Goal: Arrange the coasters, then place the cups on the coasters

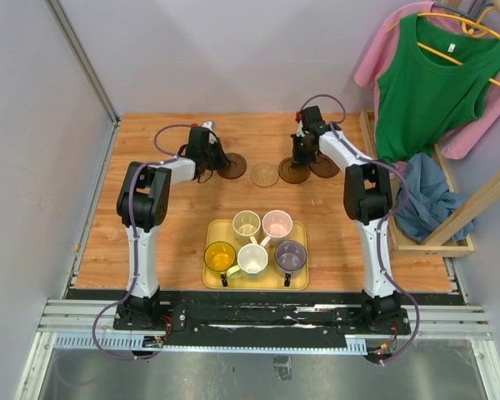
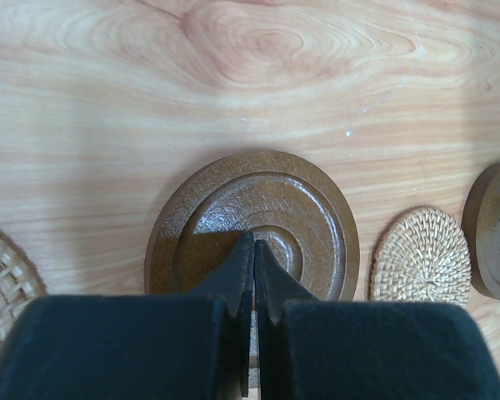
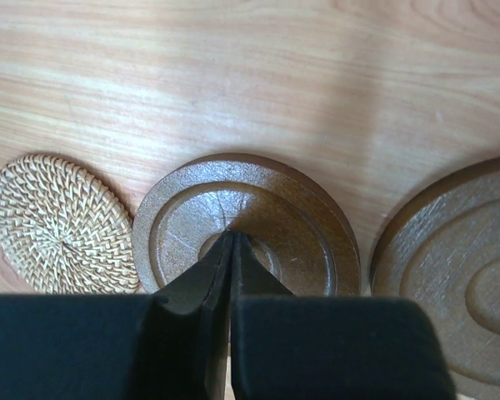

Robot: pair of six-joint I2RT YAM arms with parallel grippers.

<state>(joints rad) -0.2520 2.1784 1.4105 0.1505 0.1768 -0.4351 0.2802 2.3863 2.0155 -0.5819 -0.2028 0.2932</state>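
Several coasters lie in a row at the back of the table. My left gripper [image 1: 216, 158] [image 2: 254, 246] is shut and empty, its tips pointing down at the centre of a dark brown coaster [image 1: 232, 166] [image 2: 304, 196]. A tan woven coaster [image 1: 264, 175] [image 2: 422, 256] [image 3: 57, 223] lies in the middle, and another woven coaster [image 2: 2, 279] shows at the left. My right gripper [image 1: 299, 160] [image 3: 232, 239] is shut over a second dark coaster [image 1: 292, 173] [image 3: 179, 221], beside a third [image 1: 325, 167] [image 3: 454, 258]. Several cups stand on the yellow tray [image 1: 212, 279]: yellow [image 1: 220, 255], cream-green [image 1: 247, 223], white [image 1: 252, 259], pink [image 1: 277, 223], grey-purple [image 1: 290, 255].
A wooden rack [image 1: 450, 225] with a green top [image 1: 429, 92], pink garment and blue cloth [image 1: 425, 196] borders the table's right side. Grey walls close the left and back. The arms' mounting rail [image 1: 258, 321] runs along the near edge.
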